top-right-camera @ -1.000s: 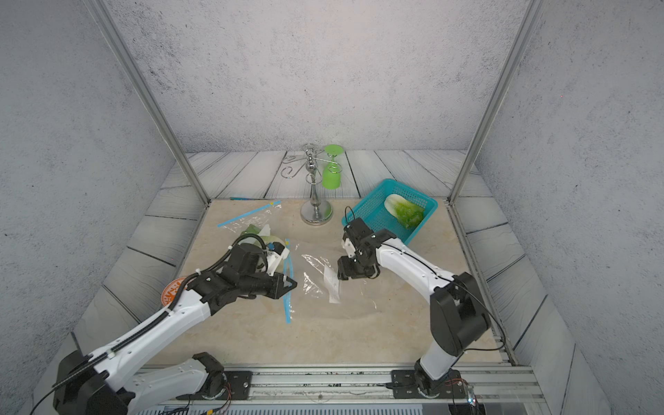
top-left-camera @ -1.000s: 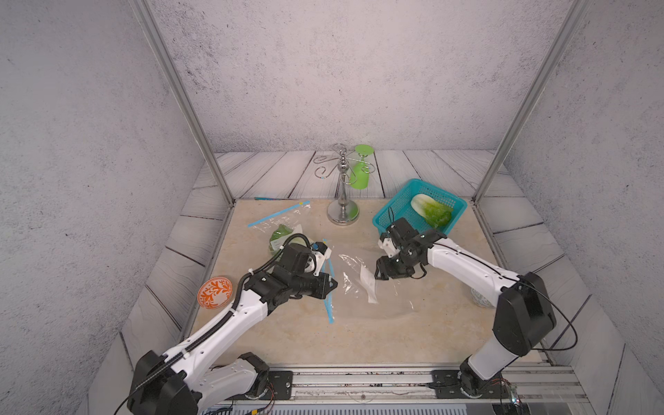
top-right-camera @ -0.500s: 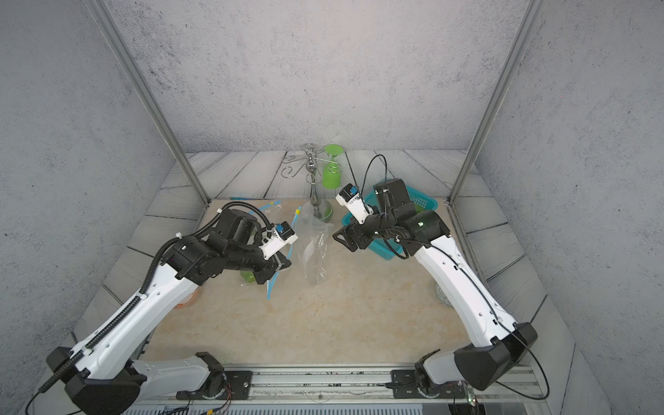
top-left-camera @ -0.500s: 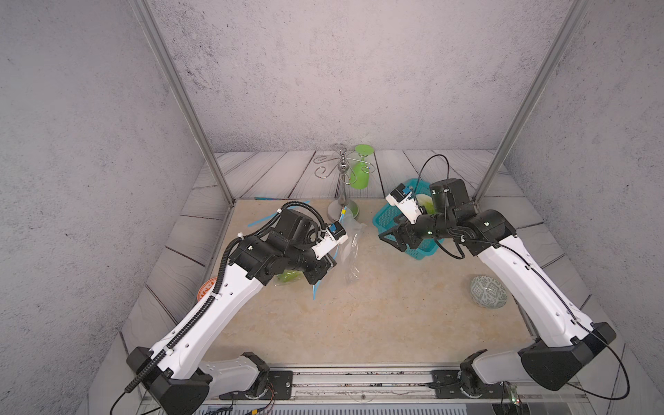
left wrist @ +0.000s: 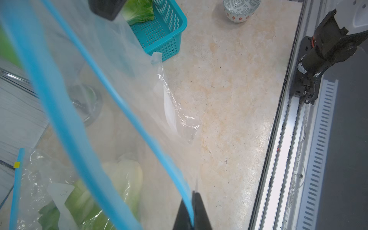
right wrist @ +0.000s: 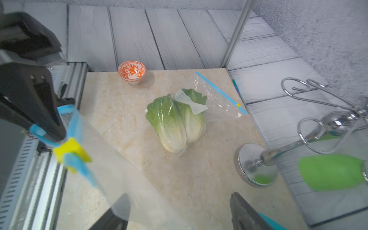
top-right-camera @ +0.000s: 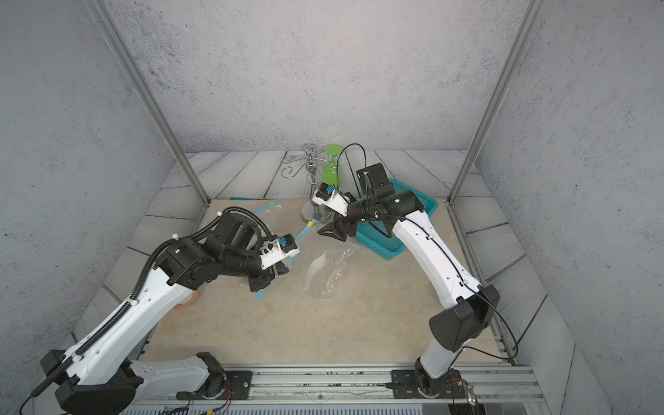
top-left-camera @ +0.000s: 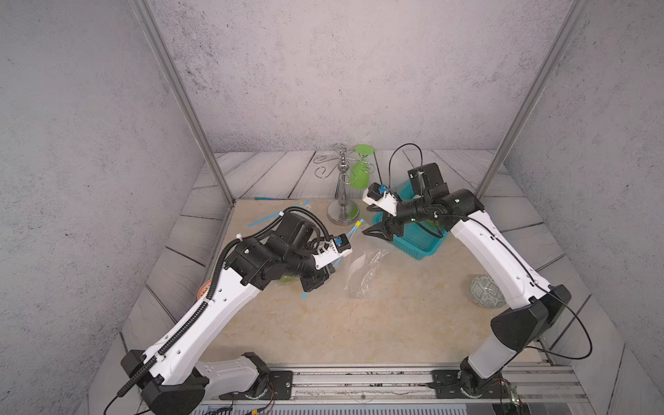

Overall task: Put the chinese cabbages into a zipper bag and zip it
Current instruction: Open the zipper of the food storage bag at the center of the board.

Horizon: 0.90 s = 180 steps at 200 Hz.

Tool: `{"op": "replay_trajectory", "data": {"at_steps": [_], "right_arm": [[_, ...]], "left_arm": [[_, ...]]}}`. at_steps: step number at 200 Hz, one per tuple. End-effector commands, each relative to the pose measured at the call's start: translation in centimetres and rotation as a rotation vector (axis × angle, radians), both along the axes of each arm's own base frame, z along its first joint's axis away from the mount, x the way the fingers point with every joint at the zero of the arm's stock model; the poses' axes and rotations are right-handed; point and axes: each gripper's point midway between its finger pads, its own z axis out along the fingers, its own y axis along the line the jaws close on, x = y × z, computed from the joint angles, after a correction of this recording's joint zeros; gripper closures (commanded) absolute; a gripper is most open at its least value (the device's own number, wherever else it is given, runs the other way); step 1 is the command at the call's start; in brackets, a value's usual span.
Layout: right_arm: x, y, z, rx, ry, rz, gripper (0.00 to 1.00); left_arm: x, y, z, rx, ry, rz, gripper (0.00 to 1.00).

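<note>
With the left fingers (left wrist: 201, 217) clamped on the blue strip of the limp, slippery zipper bag (top-left-camera: 364, 273) and the right fingers (right wrist: 245, 213) apart beside it, one light, soft-leaved cabbage (left wrist: 139, 10) lies in the teal basket (left wrist: 169, 35), probably best gripped across its firmer white stem.
</note>
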Motion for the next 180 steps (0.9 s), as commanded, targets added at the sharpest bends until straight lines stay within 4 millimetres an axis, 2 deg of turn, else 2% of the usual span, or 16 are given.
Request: {"op": "replay_trajectory", "data": {"at_steps": [1, 10, 29, 54, 77, 96, 112, 123, 138, 152, 173, 180], "right_arm": [[-4.7, 0.5, -1.1, 0.026, 0.179, 0.24, 0.4], [-5.1, 0.7, -1.1, 0.045, 0.225, 0.265, 0.53], [-5.7, 0.8, -1.5, 0.07, 0.263, 0.285, 0.63], [-5.1, 1.1, -1.7, 0.112, 0.239, 0.228, 0.78], [-3.8, 1.0, -1.2, 0.181, 0.202, 0.15, 1.0], [-2.7, 0.7, -0.9, 0.208, 0.151, 0.062, 1.0], [-0.5, 0.0, -0.9, 0.212, 0.08, -0.094, 1.0], [1.1, -0.8, -0.6, 0.218, 0.036, -0.213, 1.0], [2.5, -1.9, 0.6, 0.249, -0.015, -0.343, 1.0], [3.9, -3.2, 1.9, 0.306, -0.061, -0.476, 1.0], [5.4, -5.0, 3.7, 0.388, -0.129, -0.628, 1.0], [5.6, -5.4, 4.2, 0.42, -0.142, -0.667, 1.0]], "left_arm": [[1.0, -0.1, 0.2, 0.04, -0.072, -0.021, 1.0], [2.1, -0.1, 0.3, 0.046, -0.094, 0.02, 1.0], [4.4, 0.1, 1.1, 0.049, -0.153, 0.11, 1.0], [6.5, -0.2, 3.0, 0.014, -0.213, 0.18, 1.0], [7.4, -0.8, 3.9, -0.005, -0.208, 0.211, 1.0], [8.2, -0.7, 4.3, -0.004, -0.2, 0.263, 1.0], [8.3, -0.8, 6.1, -0.059, -0.187, 0.303, 0.93], [8.0, -1.2, 8.0, -0.135, -0.165, 0.329, 0.82], [7.3, -1.6, 9.9, -0.24, -0.107, 0.369, 0.61], [6.7, -1.9, 11.1, -0.307, -0.063, 0.383, 0.51], [7.1, -0.9, 13.8, -0.404, -0.016, 0.481, 0.49], [7.5, -0.4, 14.6, -0.451, 0.017, 0.531, 0.51]]}}
